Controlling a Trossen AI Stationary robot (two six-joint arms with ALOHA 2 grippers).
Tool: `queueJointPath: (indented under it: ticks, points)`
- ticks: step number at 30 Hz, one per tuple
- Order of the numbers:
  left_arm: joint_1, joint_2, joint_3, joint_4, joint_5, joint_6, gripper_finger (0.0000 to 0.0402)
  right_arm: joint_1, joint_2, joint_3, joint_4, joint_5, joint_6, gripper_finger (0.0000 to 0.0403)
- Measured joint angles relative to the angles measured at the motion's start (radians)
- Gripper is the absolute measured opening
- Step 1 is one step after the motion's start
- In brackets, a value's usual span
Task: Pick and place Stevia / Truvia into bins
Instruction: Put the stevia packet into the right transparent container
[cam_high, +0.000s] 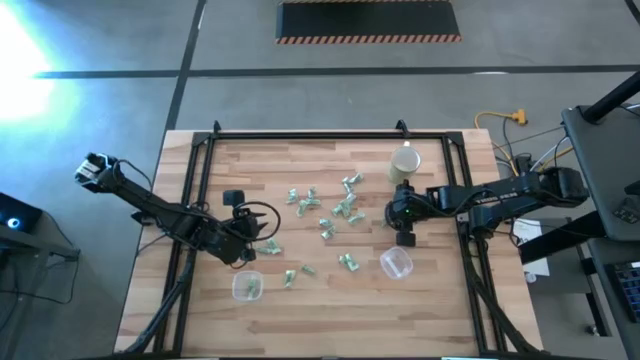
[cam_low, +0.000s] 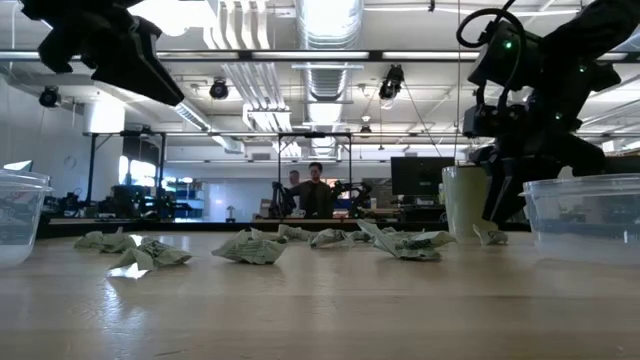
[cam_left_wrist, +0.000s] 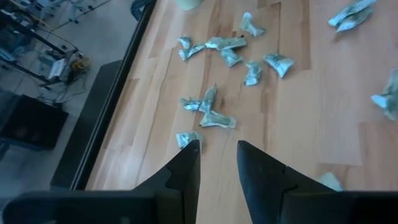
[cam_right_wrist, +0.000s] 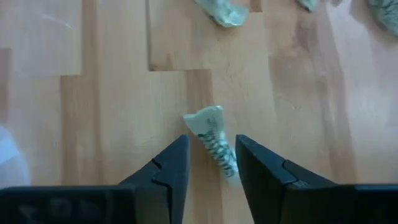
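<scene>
Several pale green-and-white Stevia sachets (cam_high: 330, 215) lie scattered flat on the middle of the wooden table. Two clear bins stand near the front: the left one (cam_high: 247, 285) with something pale green inside, and the right one (cam_high: 396, 263). My right gripper (cam_right_wrist: 212, 138) hangs low beside the right bin, open and pointing steeply down. Its fingers stand on either side of one crumpled sachet (cam_right_wrist: 208, 127) that lies on the wood. My left gripper (cam_left_wrist: 217, 144) hovers open above the table near the left bin, with nothing between its fingers.
An opaque beige cup (cam_high: 405, 162) stands at the far right, behind my right gripper (cam_high: 405, 237). A black metal frame (cam_high: 200, 160) borders the tabletop. In the low view, people stand far off in the room beyond the table.
</scene>
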Motion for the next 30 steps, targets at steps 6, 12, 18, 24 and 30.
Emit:
queueJointPath:
  ticks: [6,12,18,24,30]
  points:
    - [0.0,0.0,-0.035,0.017,-0.036,0.003,0.0089,0.0,0.051,0.0,0.018,0.002,-0.002,0.0149]
    - [0.0,0.0,-0.033,0.019,-0.036,0.003,0.0089,0.0,0.127,0.002,0.051,0.0,-0.004,0.0152]
    - [0.0,0.0,-0.033,0.018,-0.037,0.003,0.0089,0.0,0.141,0.004,0.066,-0.002,0.017,0.0131]
    - [0.0,0.0,-0.033,0.021,-0.037,0.003,0.0089,0.0,0.109,0.001,0.061,0.002,0.017,0.0094]
    - [0.0,0.0,-0.033,0.024,-0.037,0.004,0.0089,0.0,0.08,0.001,0.062,0.002,0.017,0.0057]
